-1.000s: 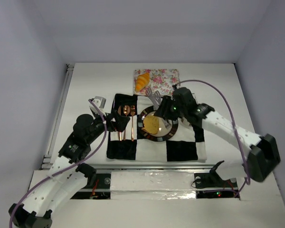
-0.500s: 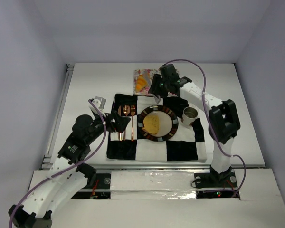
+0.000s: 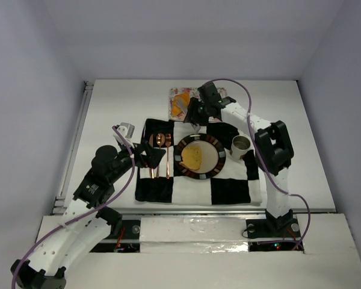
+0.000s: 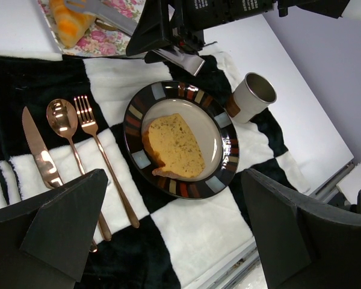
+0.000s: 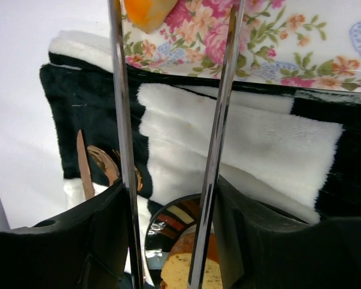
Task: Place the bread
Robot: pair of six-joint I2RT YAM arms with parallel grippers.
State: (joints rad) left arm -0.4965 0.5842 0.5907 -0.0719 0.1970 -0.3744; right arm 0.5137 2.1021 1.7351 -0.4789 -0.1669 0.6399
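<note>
At napkin edge: croissant, right gripper.

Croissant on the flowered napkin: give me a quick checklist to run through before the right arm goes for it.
1. Right tool holding the tongs: ok.
2. Croissant free on the napkin, nothing but the tongs over it: ok.
3. Right tool centred on the croissant: not ok. In the right wrist view it hugs one arm of the tongs, at the frame's edge.
4. Bare room on the plate beside the bun slice: ok.
5. Left tool open, over the cutlery, away from the napkin: ok.
6. Right tool's height above the napkin: cannot tell.
</note>
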